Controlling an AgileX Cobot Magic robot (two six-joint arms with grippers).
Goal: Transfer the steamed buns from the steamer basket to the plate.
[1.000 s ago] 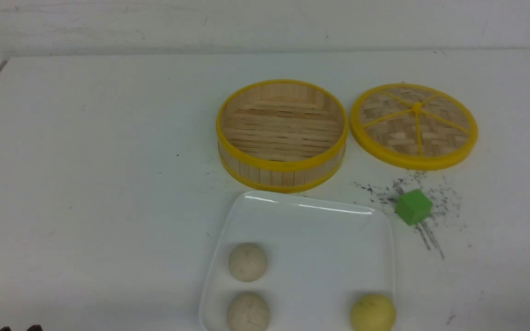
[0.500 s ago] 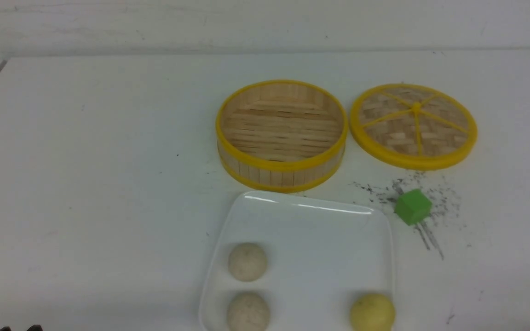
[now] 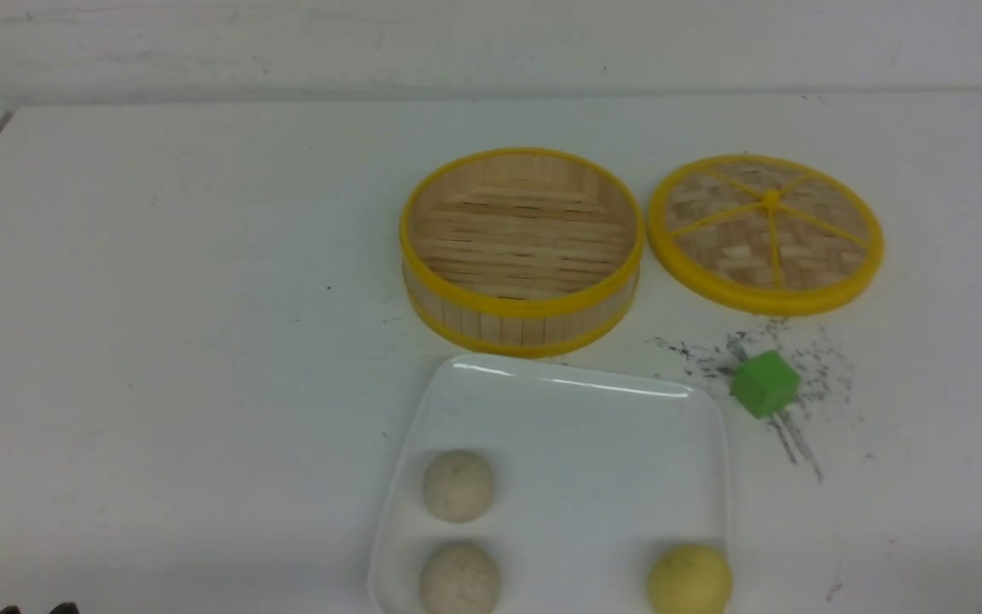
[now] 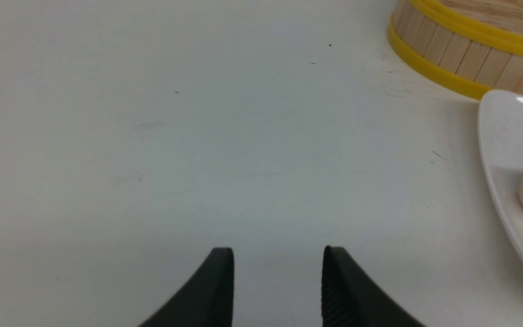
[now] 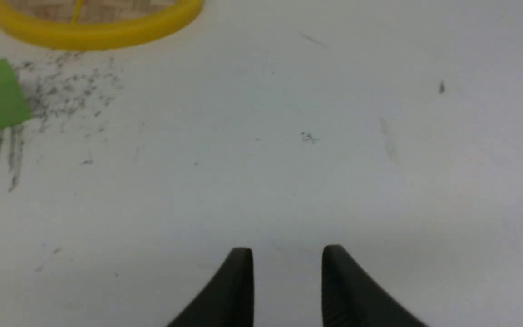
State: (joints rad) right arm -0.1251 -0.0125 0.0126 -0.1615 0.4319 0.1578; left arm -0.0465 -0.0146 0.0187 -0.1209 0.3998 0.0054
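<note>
Buns: all three on the plate [image 3: 572, 409]; two speckled ones [image 3: 458, 485] [image 3: 459, 579] stacked along its left side, the yellow one [image 3: 689, 581] at its near right corner.
Basket [image 3: 522, 249]: bare slats, nothing inside; sits just past the plate's far edge.
Lid [image 3: 766, 232]: flat on the table, right of the basket, not touching it.
Cube [image 3: 765, 384]: green, off the plate's far right corner, among dark scuffs.
My left gripper [image 4: 278, 284]: jaws apart, nothing between them, over bare table left of the plate.
My right gripper [image 5: 288, 284]: jaws apart, nothing held, over bare table right of the cube.
Change: only my right gripper moved in the last second; buns, basket and lid sit exactly as they did.
Reading: transfer not yet begun, left arm parked clear, right arm moving.
</note>
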